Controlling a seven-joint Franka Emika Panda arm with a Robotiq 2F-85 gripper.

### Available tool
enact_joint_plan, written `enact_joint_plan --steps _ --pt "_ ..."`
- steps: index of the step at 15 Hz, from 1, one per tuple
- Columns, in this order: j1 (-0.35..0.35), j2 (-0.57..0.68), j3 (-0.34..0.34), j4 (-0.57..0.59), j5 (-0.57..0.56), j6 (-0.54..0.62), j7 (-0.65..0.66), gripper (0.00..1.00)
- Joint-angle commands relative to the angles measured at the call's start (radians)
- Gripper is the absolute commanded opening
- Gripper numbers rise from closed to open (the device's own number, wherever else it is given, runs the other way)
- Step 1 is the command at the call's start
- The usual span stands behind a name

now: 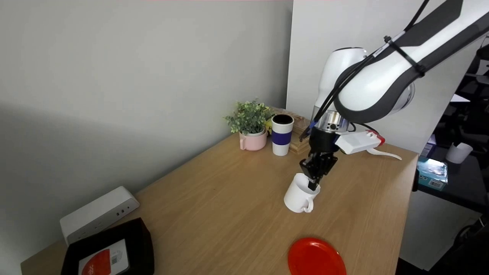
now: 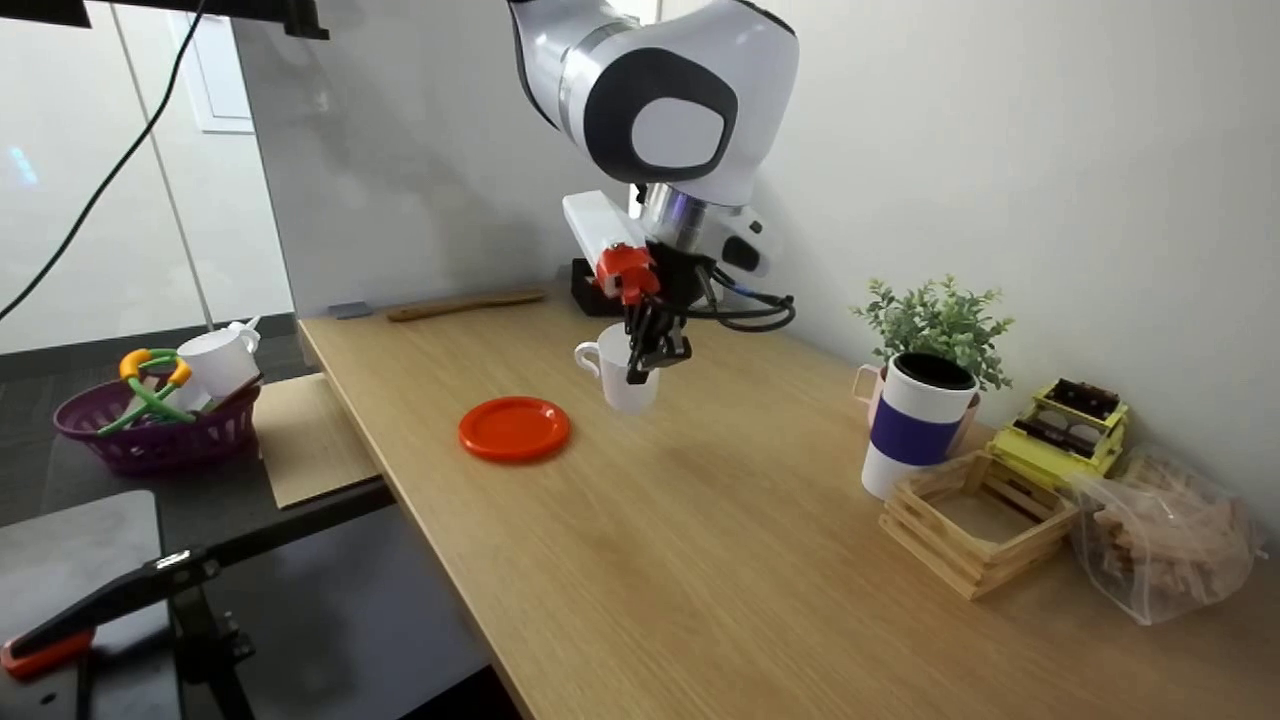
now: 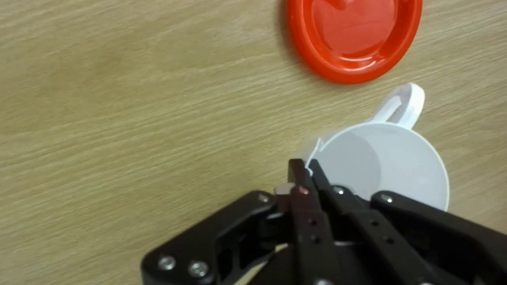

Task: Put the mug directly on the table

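The small white mug shows in both exterior views [image 1: 297,196] [image 2: 617,372] and in the wrist view [image 3: 408,166]. My gripper [image 3: 307,164] is shut on the mug's rim, one finger inside and one outside. The gripper also shows at the mug's rim in both exterior views [image 1: 314,186] [image 2: 640,374]. The mug is slightly tilted and appears to hang a little above the light-brown wooden table [image 1: 214,217] [image 2: 700,600]. Its handle points toward the red round coaster [image 3: 352,35]. The mug is beside the coaster, not over it.
The coaster also shows in both exterior views [image 1: 316,258] [image 2: 514,428]. A blue-banded cup [image 1: 282,139], a plant in a pink pot [image 1: 253,141], a wooden crate [image 2: 980,525] and a plastic bag [image 2: 1165,540] stand along the wall. A black tray [image 1: 143,248] and white power box [image 1: 99,214] are farther along.
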Motion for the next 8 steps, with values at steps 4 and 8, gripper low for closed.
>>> enact_joint_plan --steps 4,8 --pt "0.024 0.022 -0.032 0.022 -0.012 -0.089 0.166 0.00" --pt "0.034 0.021 -0.044 0.023 -0.006 -0.137 0.253 0.00"
